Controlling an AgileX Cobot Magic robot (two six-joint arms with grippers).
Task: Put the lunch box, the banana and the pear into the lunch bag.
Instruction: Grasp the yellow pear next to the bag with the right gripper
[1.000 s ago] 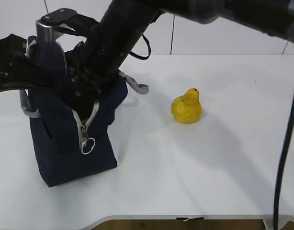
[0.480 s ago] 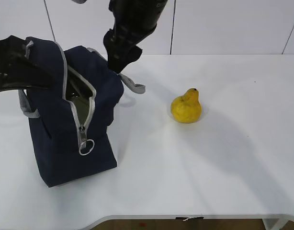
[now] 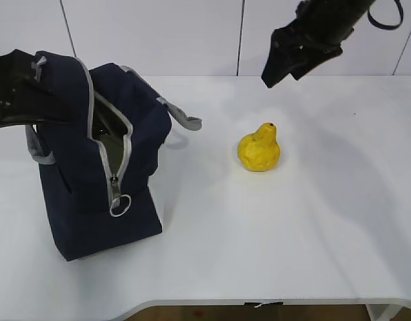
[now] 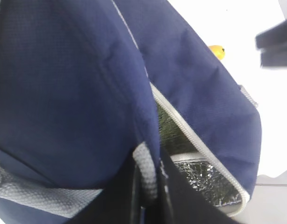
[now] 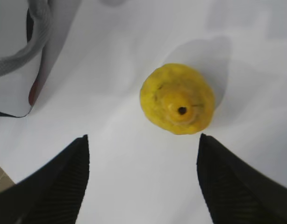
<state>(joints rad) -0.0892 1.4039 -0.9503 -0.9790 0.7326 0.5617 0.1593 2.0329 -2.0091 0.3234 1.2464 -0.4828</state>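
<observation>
The navy lunch bag stands upright at the left with its zipper open. My left gripper holds the bag's top from the left; in the left wrist view it is shut on the grey webbing at the lunch bag's rim. The yellow pear stands alone on the table right of the bag. My right gripper hangs open high above and behind it. The right wrist view looks straight down on the pear, just ahead of the open right gripper. The lunch box and banana are hidden.
A grey handle loop hangs off the bag's right side and a ring pull dangles at the zipper's lower end. Silver foil lining and a dark greenish surface show inside the opening. The white table's front edge runs near the bottom.
My right arm has come up out of the bag's mouth and swung right, ending above the pear. The bag's opening is now uncovered. The left gripper's hold and the pear are unchanged.
</observation>
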